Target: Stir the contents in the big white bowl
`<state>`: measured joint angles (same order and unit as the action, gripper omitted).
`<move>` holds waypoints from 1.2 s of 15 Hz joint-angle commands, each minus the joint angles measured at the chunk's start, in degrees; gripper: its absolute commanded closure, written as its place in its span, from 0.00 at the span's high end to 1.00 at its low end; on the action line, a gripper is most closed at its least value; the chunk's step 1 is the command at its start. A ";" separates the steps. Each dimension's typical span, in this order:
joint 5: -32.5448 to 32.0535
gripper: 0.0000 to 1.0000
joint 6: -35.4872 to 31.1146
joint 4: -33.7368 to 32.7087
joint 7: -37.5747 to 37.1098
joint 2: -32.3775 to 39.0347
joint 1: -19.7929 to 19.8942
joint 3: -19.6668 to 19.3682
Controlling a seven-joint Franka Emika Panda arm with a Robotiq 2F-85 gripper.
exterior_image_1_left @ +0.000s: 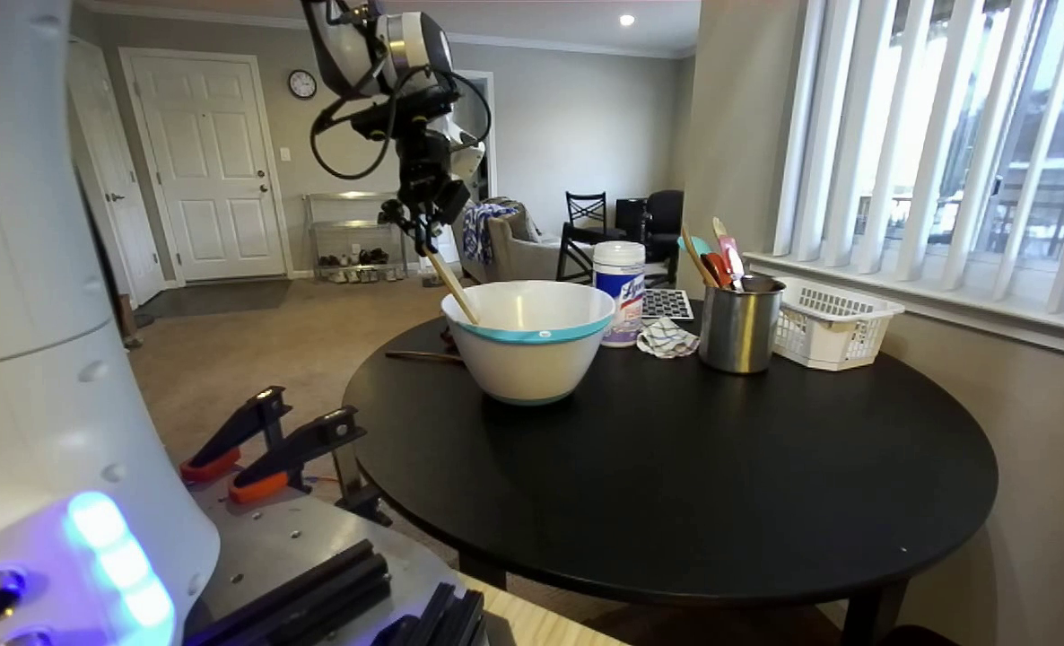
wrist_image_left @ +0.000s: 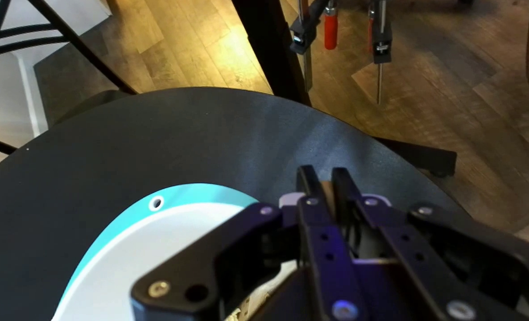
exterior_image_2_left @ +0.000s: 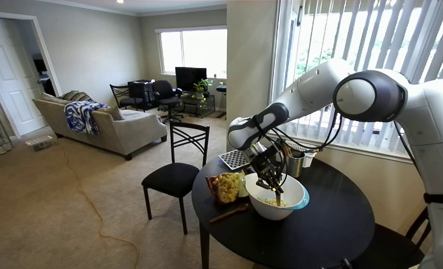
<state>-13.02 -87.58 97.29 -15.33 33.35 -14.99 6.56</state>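
Note:
The big white bowl point(exterior_image_1_left: 532, 359) with a teal rim stands on the black round table; it also shows in an exterior view point(exterior_image_2_left: 272, 213) and, in part, in the wrist view point(wrist_image_left: 193, 194). Yellow pieces point(exterior_image_2_left: 269, 201) lie in its bottom. My gripper point(exterior_image_1_left: 426, 240) is above the bowl, pointing down; it also shows in an exterior view point(exterior_image_2_left: 277, 189) and the wrist view point(wrist_image_left: 323, 174). It is shut on a wooden utensil point(exterior_image_1_left: 451, 285), which leans down into the bowl point(exterior_image_2_left: 279, 200). The utensil's lower end is hidden in the bowl.
A wooden spoon point(exterior_image_2_left: 229, 213) and an open bag of yellow pieces point(exterior_image_2_left: 228, 186) lie beside the bowl. A wipes canister point(exterior_image_1_left: 620, 305), cloth point(exterior_image_1_left: 668, 338), metal cup of utensils point(exterior_image_1_left: 740, 332), white basket point(exterior_image_1_left: 832, 334) and checkered board point(exterior_image_2_left: 234, 159) are farther along the table.

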 commanded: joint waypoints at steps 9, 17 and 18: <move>8.24 0.05 -16.41 2.63 -3.96 -1.95 0.61 -0.16; 0.64 0.05 -13.41 2.58 -8.87 -2.06 -2.80 -2.70; -0.47 0.05 -13.21 2.59 -9.28 -2.17 -3.18 -2.96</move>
<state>-10.37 -100.48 98.57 -22.74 32.02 -16.54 4.77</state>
